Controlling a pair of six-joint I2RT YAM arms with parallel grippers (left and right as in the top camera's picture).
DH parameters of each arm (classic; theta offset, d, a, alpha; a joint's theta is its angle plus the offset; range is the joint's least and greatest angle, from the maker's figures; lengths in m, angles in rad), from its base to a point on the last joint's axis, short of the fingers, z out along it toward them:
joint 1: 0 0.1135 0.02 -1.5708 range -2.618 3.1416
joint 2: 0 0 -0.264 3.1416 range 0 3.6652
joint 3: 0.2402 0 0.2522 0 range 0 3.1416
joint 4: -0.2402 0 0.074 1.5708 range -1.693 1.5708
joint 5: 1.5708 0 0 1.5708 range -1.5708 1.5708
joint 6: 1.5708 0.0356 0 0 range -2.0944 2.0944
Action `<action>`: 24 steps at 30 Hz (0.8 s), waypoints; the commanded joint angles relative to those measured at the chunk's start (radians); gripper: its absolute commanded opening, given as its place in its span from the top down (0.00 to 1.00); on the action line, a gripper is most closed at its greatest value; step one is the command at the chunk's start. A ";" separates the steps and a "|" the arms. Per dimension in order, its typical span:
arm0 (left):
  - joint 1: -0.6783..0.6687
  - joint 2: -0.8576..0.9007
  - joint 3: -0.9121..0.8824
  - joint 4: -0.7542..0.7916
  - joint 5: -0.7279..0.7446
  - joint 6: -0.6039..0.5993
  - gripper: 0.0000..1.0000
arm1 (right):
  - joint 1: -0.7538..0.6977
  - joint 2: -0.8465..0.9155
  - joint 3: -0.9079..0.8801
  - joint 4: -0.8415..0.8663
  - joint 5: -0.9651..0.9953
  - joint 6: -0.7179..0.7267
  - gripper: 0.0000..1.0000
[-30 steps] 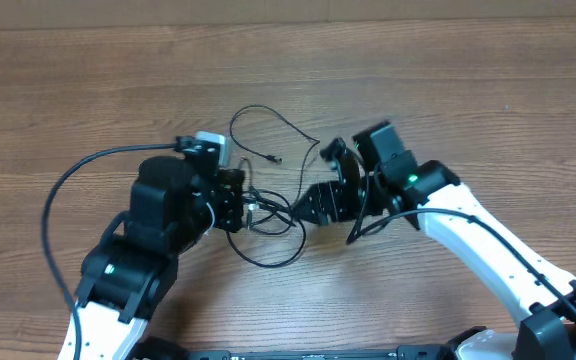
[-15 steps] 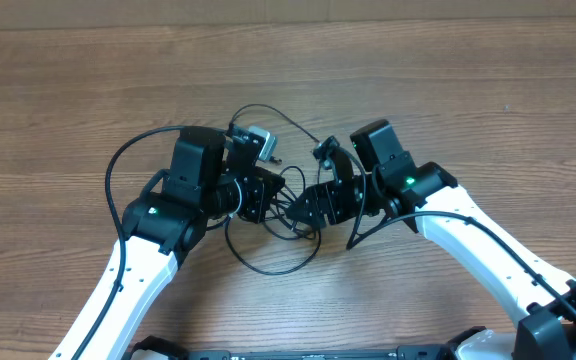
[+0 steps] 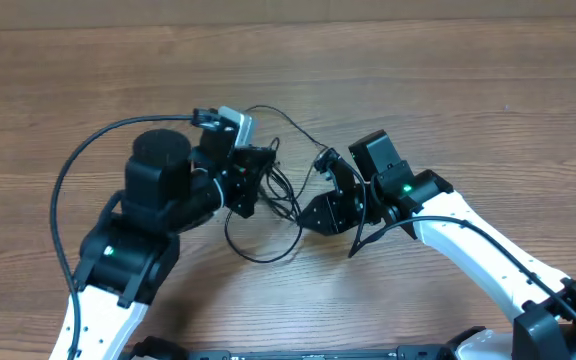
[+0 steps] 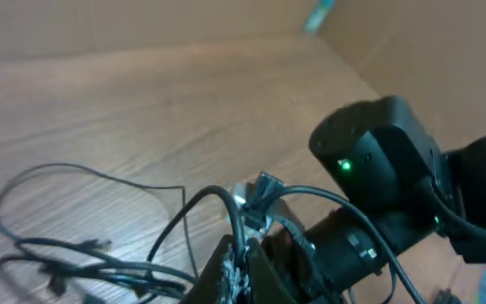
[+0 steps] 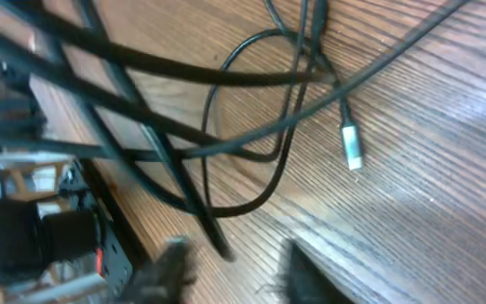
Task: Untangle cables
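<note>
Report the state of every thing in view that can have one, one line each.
left gripper: shut on the cables
right gripper: open, fingers apart, nothing clamped
cables: tangled, strands crossing, partly raised at the left gripper, loops lying on the table
plug: free, lying on the table, plugged into nothing

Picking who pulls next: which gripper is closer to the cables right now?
Left. The left gripper is shut on the cables themselves; the right gripper, open, sits just beside the bunch on its right side.
</note>
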State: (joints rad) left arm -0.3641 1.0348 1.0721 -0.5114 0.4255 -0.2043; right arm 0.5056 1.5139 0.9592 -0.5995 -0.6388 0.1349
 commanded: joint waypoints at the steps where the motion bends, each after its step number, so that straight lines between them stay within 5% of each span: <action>1: 0.006 -0.009 0.026 -0.054 -0.059 -0.019 0.96 | 0.000 0.002 -0.004 0.060 0.003 -0.006 0.31; 7: 0.007 0.000 0.026 -0.119 -0.145 0.018 0.96 | -0.017 0.002 -0.004 0.172 0.018 -0.005 0.27; 13: 0.006 0.001 0.026 -0.046 -0.004 0.017 0.96 | -0.013 0.002 -0.004 0.195 0.006 0.040 0.34; 17: 0.007 0.001 0.026 0.012 -0.072 -0.028 0.96 | 0.012 0.002 -0.004 0.198 -0.060 0.038 0.34; 21: 0.053 -0.003 0.026 0.042 -0.273 -0.423 0.96 | 0.065 0.002 -0.004 0.194 -0.035 0.013 0.35; 24: 0.084 -0.003 0.026 0.058 -0.243 -0.429 0.96 | 0.077 0.002 -0.004 0.186 0.022 0.014 0.36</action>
State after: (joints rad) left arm -0.3111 1.0363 1.0763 -0.4713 0.2363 -0.4812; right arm 0.5732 1.5139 0.9569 -0.4114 -0.6628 0.1562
